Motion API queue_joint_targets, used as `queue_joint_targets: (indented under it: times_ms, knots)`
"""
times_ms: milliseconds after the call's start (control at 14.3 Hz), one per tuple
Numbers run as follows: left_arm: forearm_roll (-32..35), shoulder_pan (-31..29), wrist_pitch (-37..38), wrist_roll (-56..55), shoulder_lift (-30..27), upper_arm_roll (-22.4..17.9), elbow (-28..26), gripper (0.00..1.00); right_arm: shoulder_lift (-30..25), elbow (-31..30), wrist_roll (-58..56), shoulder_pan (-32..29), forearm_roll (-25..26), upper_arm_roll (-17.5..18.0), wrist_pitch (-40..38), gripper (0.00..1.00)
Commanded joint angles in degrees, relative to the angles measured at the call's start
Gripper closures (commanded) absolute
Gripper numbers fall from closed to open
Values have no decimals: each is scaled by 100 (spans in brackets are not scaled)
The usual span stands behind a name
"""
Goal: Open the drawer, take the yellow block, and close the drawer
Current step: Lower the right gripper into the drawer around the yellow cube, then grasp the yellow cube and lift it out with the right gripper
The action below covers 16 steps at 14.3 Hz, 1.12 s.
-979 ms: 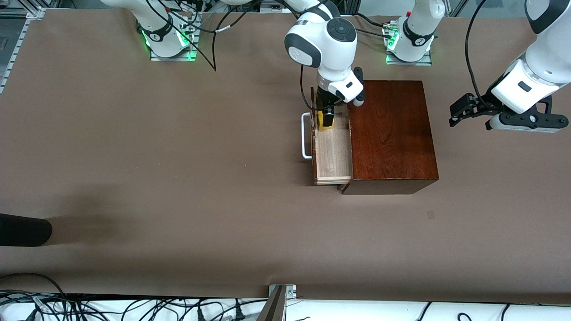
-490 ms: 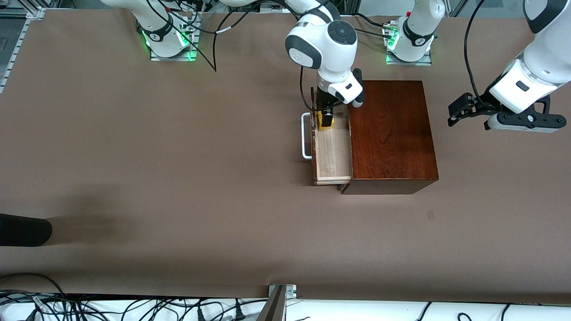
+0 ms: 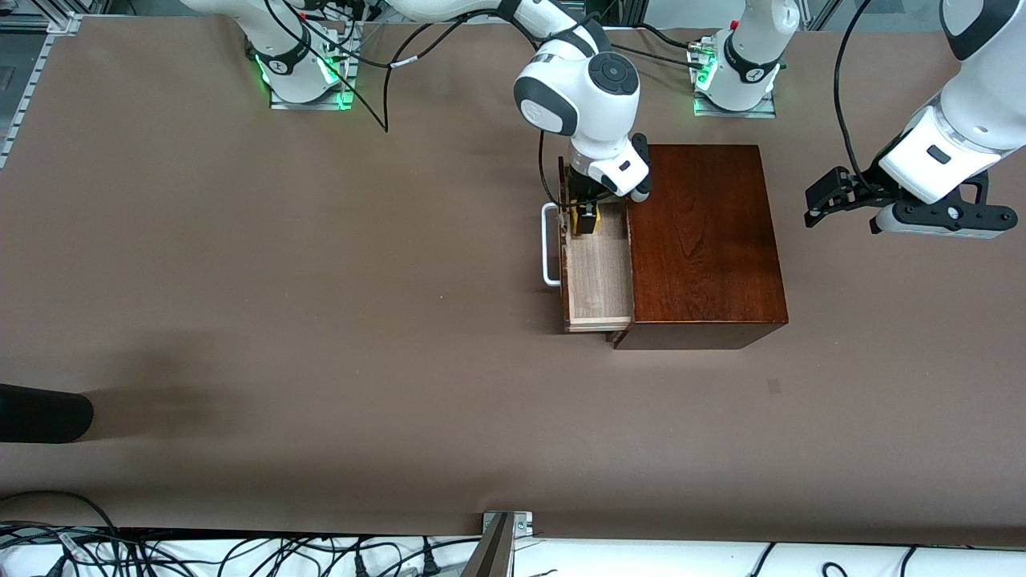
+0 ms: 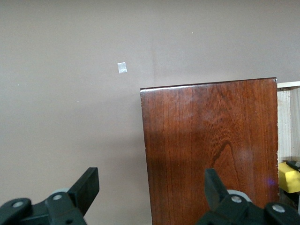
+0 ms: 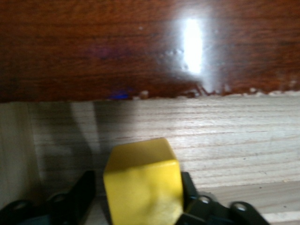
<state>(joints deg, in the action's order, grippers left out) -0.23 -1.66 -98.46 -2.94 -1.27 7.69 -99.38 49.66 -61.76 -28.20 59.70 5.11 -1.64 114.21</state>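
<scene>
The dark reddish-brown wooden box (image 3: 705, 240) stands on the table. Its drawer (image 3: 597, 276) is pulled out toward the right arm's end, showing the pale wood floor and the white bar handle (image 3: 550, 244). My right gripper (image 3: 585, 220) is down inside the drawer at the end farthest from the front camera. Its fingers straddle the yellow block (image 5: 143, 185): one finger is at the block's side, the other (image 5: 84, 187) stands a little apart. The block is mostly hidden in the front view and peeks into the left wrist view (image 4: 288, 176). My left gripper (image 3: 813, 210) is open and empty, waiting above the table beside the box.
The left wrist view shows the box top (image 4: 211, 140), the left gripper (image 4: 151, 180) over its edge, and a small pale patch (image 4: 122, 68) on the table. A dark object (image 3: 40, 413) lies at the table edge at the right arm's end.
My right gripper has sunk lower into the drawer, so its fingers now cover most of the yellow block. The left gripper shifted slightly, then held still.
</scene>
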Motion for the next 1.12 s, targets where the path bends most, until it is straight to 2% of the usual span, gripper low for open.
queue_joint_targets:
  times_ms: [0, 140, 350, 560, 770, 909, 1049]
  knots:
    - [-47, -10, 99, 92, 12, 14, 112, 0, 35, 208, -89, 24, 61, -64, -101, 100]
    - [-56, -10, 117, 83, 12, 14, 112, 0, -70, 278, -98, 6, 69, -56, -267, 100]
    - [-47, -1, 125, 83, 12, 22, 121, 0, -184, 848, -90, -11, 60, -64, -1030, 100]
    - [-47, 17, 642, 310, 91, 127, 348, 0, -815, 902, -63, -230, 52, -91, -1602, 100]
    - [-135, 43, 1047, 1248, 232, 259, 578, 0, -1221, 894, -19, -844, -115, -82, -1805, 100]
    - [-135, 52, 1083, 1908, 267, 417, 578, 0, -1423, 894, -2, -1319, -247, -99, -2235, 100]
    - [-161, 70, 1092, 2410, 302, 610, 578, 0, -1634, 894, -10, -1775, -230, -300, -2639, 100]
